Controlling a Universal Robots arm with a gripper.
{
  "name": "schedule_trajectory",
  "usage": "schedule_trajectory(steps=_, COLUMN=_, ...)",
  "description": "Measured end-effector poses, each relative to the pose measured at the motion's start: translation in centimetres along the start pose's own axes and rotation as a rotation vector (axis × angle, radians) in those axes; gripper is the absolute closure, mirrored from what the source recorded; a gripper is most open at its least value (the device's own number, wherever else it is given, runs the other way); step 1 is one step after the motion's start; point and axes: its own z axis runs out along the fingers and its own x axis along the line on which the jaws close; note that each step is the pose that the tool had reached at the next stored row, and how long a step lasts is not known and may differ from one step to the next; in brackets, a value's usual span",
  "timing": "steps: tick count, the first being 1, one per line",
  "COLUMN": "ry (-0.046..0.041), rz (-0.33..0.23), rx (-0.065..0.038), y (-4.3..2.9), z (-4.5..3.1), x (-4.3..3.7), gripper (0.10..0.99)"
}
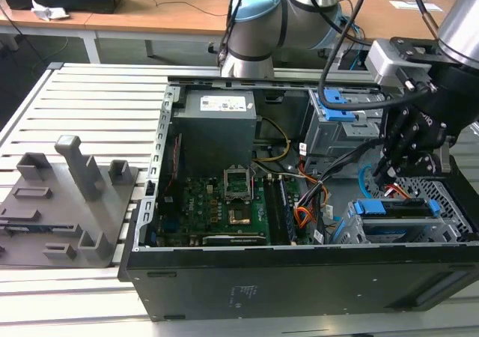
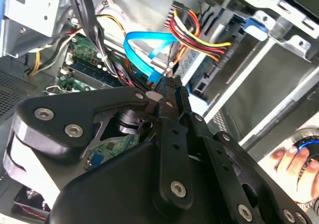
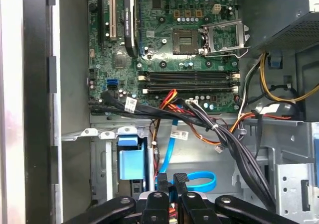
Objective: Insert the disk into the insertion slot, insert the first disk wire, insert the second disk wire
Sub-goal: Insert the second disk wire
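Room: wooden desks (image 1: 150, 11) run along the back, cables trailing over them; at one edge of the second wrist view a person's hand (image 2: 294, 167) rests on a lit device.
Work surface: a ribbed aluminium table (image 1: 90, 97) carries everything, with a grey fixture block (image 1: 67, 202) of pegs and pockets near the edge on the exterior view's left.
Computer case: the open black tower (image 1: 299, 277) lies on its side so the arm can reach in from above, motherboard (image 3: 174, 40) and power supply (image 1: 217, 127) exposed.
Arm: the Universal Robots arm (image 1: 262, 22) reaches over from the back and down into the corner on the exterior view's right.
Insertion slot: the insertion slot (image 1: 449, 202), the perforated light-grey cage, sits at that corner of the case.
Disk: the disk (image 1: 397, 210) appears to lie in the cage already, its blue carrier showing at the mouth, so that step looks done.
Gripper: the gripper (image 2: 167, 92) hangs just above the disk's connector end; jaws pressed together, seemingly pinching the plug.
Second disk wire: the second disk wire (image 2: 139, 47) loops light blue and runs straight to the fingertips, beside the orange, yellow and black wire bundle (image 2: 192, 32).
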Motion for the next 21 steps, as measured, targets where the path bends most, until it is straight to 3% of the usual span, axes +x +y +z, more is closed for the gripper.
schedule_trajectory(steps=5, ry=0.0, rz=0.0, rx=0.0, y=-0.06, z=-0.01, x=0.66, gripper=0.922)
schedule_trajectory(steps=21, ry=-0.0005, rz=0.0, rx=-0.003, y=-1.38, z=-0.03, x=1.36, gripper=0.922)
